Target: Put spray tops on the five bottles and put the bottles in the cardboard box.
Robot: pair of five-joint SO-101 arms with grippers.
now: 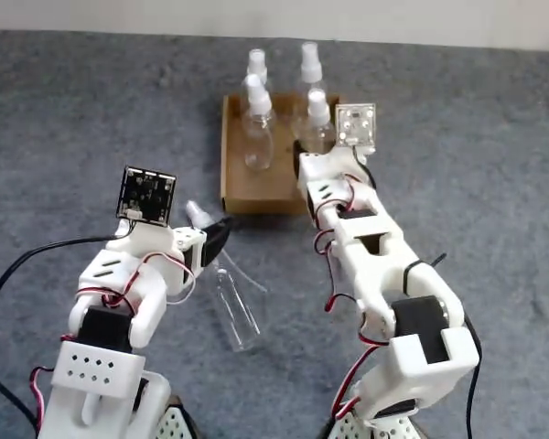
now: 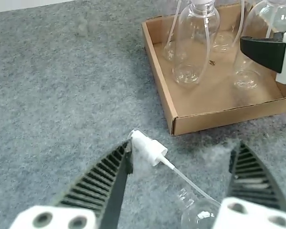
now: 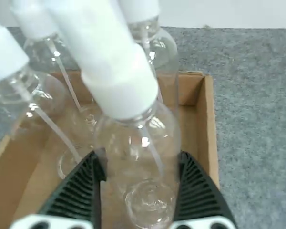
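A spray-topped bottle is being gripped by the right gripper, with its fingers pressing on both sides. This bottle is standing upright inside the cardboard box, at its near right part. Three other topped bottles are standing in the box beside and behind it. The fifth bottle is lying on the grey worktop just in front of the box. A loose spray top is lying at its neck, with the tube leading towards the mouth. The left gripper is being held wide open over it, one finger just beside the top.
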